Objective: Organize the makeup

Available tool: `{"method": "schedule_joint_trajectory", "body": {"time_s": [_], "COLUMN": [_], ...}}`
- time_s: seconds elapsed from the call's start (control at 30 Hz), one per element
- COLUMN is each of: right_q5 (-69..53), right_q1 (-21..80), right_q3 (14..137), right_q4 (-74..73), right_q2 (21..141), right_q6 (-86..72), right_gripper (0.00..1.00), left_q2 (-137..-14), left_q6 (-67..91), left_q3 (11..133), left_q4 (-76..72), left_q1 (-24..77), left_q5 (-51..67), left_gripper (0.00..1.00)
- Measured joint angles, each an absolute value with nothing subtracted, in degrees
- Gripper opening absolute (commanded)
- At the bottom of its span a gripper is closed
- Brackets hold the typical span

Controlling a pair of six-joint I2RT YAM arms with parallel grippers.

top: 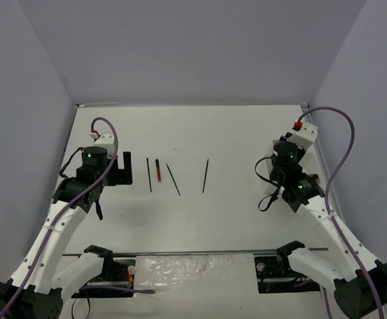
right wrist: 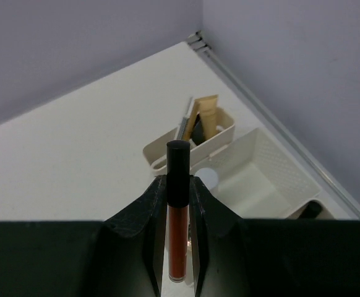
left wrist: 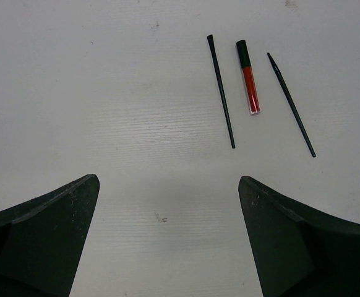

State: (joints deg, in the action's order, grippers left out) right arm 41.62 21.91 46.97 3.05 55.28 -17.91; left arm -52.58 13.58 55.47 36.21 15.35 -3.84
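My right gripper point(right wrist: 178, 183) is shut on a red makeup stick with a black cap point(right wrist: 177, 235), held upright above the near side of the white tray point(right wrist: 263, 185). A beige tube point(right wrist: 207, 114) and thin sticks point(right wrist: 185, 121) stand in the tray's far compartment. On the table lie a black stick point(left wrist: 221, 93), a red stick with a dark cap point(left wrist: 249, 79), a second black stick point(left wrist: 291, 105) and one more black stick point(top: 205, 175). My left gripper point(left wrist: 169, 182) is open and empty, well above the bare table short of them; it also shows in the top view point(top: 124, 169).
The right arm point(top: 288, 163) hangs over the table's right side and hides the tray in the top view. A white round cap point(right wrist: 207, 177) and a dark object point(right wrist: 310, 210) sit in the tray. Grey walls close the table's back and sides.
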Motion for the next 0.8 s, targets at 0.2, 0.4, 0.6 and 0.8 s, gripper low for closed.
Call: {"method": "schedule_joint_trajectory", "body": {"time_s": [0.2, 0.4, 0.6, 0.8], "right_q5": [45.7, 47.8, 50.2, 52.6], "right_q1": [14.9, 10.4, 8.6, 8.6], "right_q3": [42.9, 38.4, 35.8, 32.0], "right_q4": [8.4, 13.0, 15.9, 17.0], "right_q2": [48.5, 48.2, 50.3, 50.3], "right_q6": [-13.8, -11.9, -11.8, -13.2], "right_gripper": [0.0, 0.0, 0.0, 0.0], "left_q2": [-52.7, -52.7, -52.7, -52.6], "left_q6": [13.7, 13.7, 13.7, 13.7], "left_q3": [55.5, 55.5, 55.5, 55.5], "left_q4": [36.2, 36.2, 36.2, 36.2], "left_q1": [15.3, 15.3, 15.4, 15.3], "left_q5": [-3.8, -3.5, -3.1, -2.9], "left_gripper": [0.94, 0.94, 0.94, 0.94]}}
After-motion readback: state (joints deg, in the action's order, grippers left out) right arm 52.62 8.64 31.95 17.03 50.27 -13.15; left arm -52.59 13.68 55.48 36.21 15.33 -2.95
